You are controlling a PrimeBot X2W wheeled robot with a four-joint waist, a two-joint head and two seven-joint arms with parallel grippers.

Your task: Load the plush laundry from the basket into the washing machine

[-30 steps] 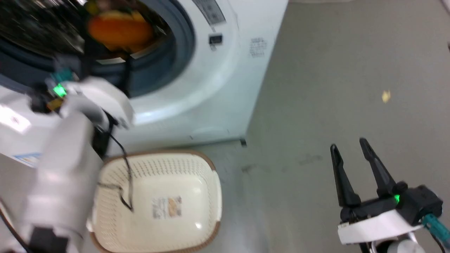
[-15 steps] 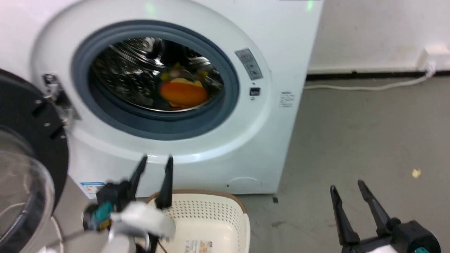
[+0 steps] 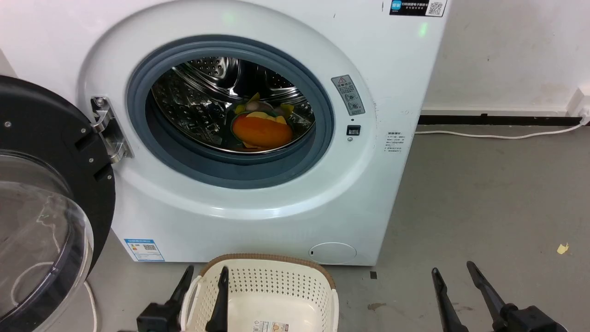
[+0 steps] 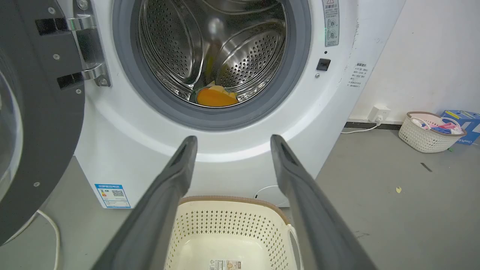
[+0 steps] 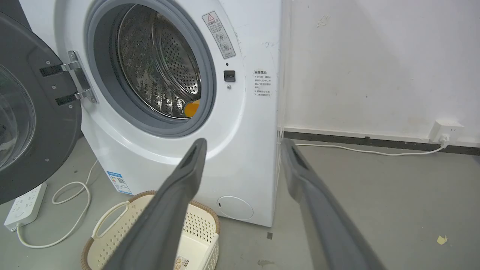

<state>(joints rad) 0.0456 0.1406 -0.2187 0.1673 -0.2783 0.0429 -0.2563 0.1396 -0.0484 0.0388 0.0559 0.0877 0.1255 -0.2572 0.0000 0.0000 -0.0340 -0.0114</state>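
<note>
The plush laundry lies in the steel drum of the washing machine, orange body toward me, with nothing holding it; the doll also shows in the left wrist view, and a sliver of its orange body in the right wrist view. The black-framed door stands swung open at the left. The basket sits on the floor before the washer, with just its sticker inside. My left gripper is open just above the basket's near left rim. My right gripper is open over bare floor to the right.
A white power strip and looped cable lie on the floor under the open door. A second basket of clothes and a blue box stand by the far wall. A cord runs to a wall socket.
The head camera has tilted up. My left arm has drawn back from the drum and moved over the basket, leaving the doll inside. The right gripper stays open.
</note>
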